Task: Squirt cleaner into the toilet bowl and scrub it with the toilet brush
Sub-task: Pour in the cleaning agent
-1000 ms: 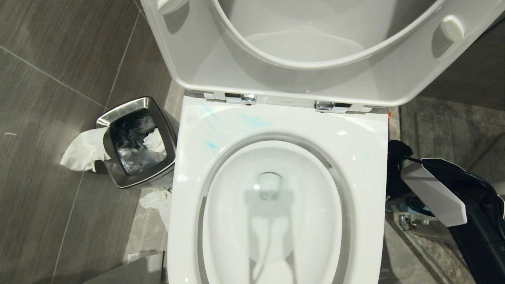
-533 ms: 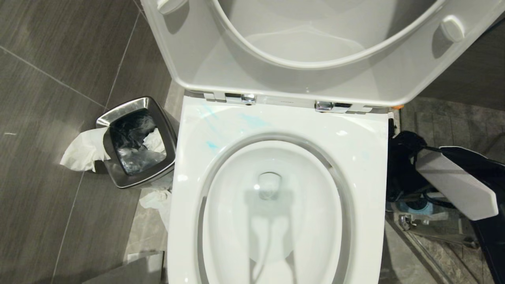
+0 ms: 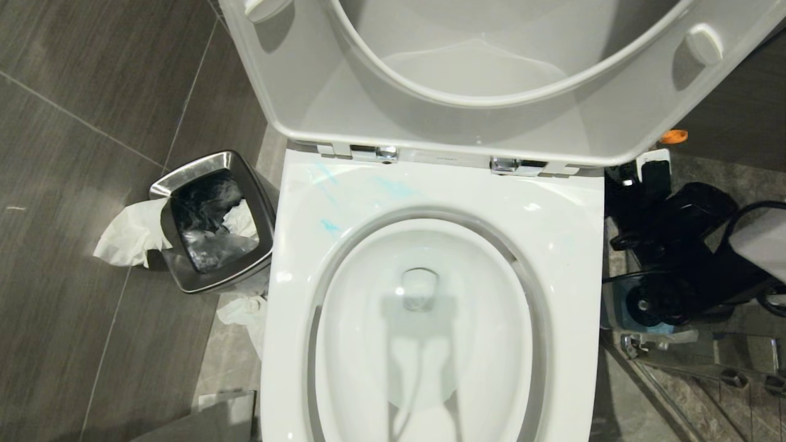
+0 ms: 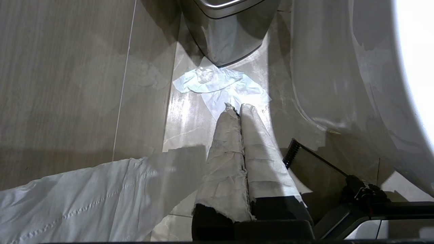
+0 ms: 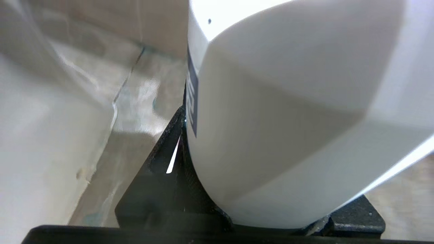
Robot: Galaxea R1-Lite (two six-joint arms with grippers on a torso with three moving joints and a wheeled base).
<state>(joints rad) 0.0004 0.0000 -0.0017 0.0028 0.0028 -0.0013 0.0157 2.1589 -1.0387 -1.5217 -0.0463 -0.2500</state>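
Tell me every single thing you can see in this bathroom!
toilet bowl: one, white, middle
seat and lid: one set, white, raised behind the bowl
cleaner: a few smears, teal, back left of the rim
waste bin: one, steel with black liner, floor left of toilet
tissues: two clumps, white, floor beside the bin
floor: dark grey tiles
bottle: one, white with orange cap, right of toilet
blue cup: one, floor right of toilet, partly hidden
left gripper: fingers wrapped in white, shut, above the floor tissue
right gripper: black, right of toilet, fingers holding the bottle
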